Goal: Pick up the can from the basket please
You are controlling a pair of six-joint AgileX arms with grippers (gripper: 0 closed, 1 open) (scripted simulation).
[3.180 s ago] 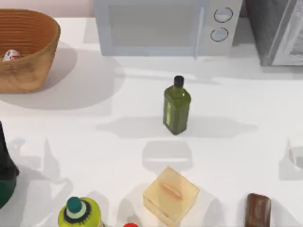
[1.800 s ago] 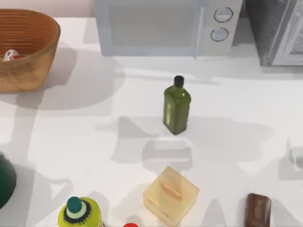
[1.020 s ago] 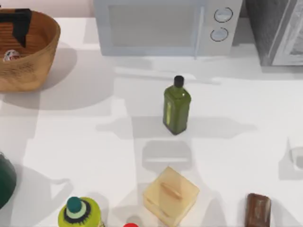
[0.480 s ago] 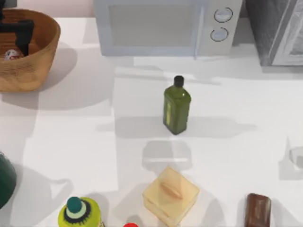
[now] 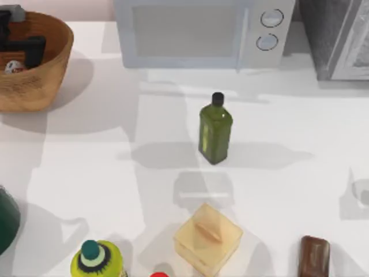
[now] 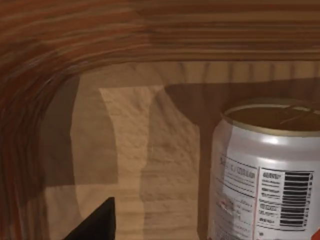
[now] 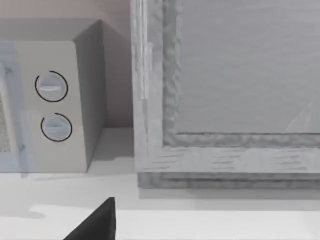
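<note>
The orange-brown woven basket [image 5: 49, 63] stands at the table's back left. Inside it lies the can [image 5: 12, 66], white with red marks. My left gripper [image 5: 17, 47] is down inside the basket, open, its black fingers [image 5: 33, 51] just behind and beside the can. In the left wrist view the can [image 6: 265, 170] stands close, silver with a barcode and a tan top, against the basket's ribbed wall [image 6: 100, 40]; one black fingertip [image 6: 97, 225] shows apart from it. A fingertip [image 7: 97, 222] of my right gripper shows in the right wrist view, holding nothing.
A green square bottle [image 5: 215, 131] stands mid-table before the microwave [image 5: 196, 32]. A grey appliance [image 5: 340, 37] is at the back right. Along the front are a tan block [image 5: 207, 238], a brown bar [image 5: 314, 257], a yellow-green bottle [image 5: 98, 259] and a dark green object [image 5: 7, 218].
My left arm left the front left edge, then its gripper came in over the basket's back rim and sank toward the can. Nothing else has moved.
</note>
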